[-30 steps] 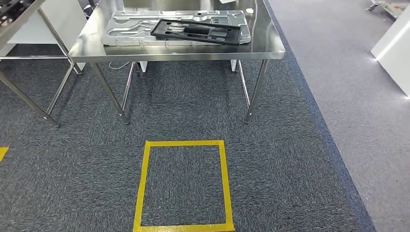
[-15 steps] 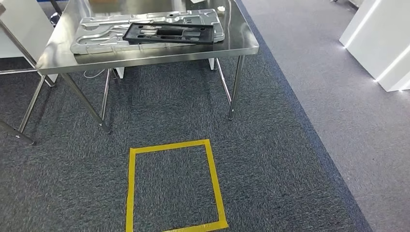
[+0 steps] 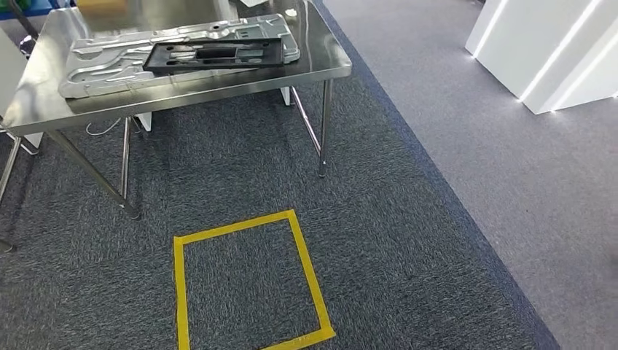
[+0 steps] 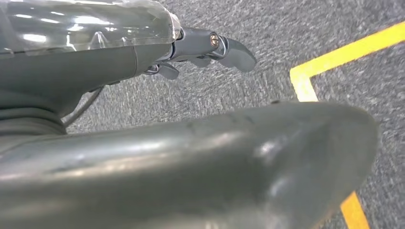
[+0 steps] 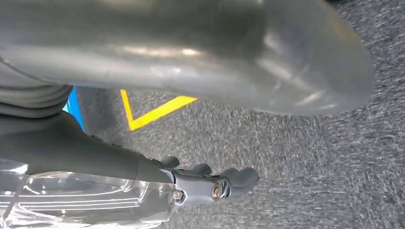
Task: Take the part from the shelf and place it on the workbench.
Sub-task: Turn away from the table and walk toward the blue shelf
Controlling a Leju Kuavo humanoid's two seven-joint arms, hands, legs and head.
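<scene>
1. black flat rectangular plastic part [image 3: 213,55] with cut-out slots is lying on the big silver stamped metal panel [image 3: 102,62], toward that panel's right end, on the stainless steel workbench [image 3: 313,64].
2. the panel runs along most of the worktop, and the part sits nearer the right edge than the left.
3. left hand [image 4: 210,50] hangs over dark grey carpet [image 3: 408,240], dark fingers [image 4: 236,53] stretched out loosely with nothing in them.
4. right hand [image 5: 215,183] is the same deal, fingers [image 5: 241,177] a bit curved and holding nothing, carpet below.
5. a yellow tape square [image 3: 244,281] is marked on the carpet in front of the workbench, well apart from its legs.
6. white cabinets [image 3: 539,51] stand off to the right on the lighter grey floor.
</scene>
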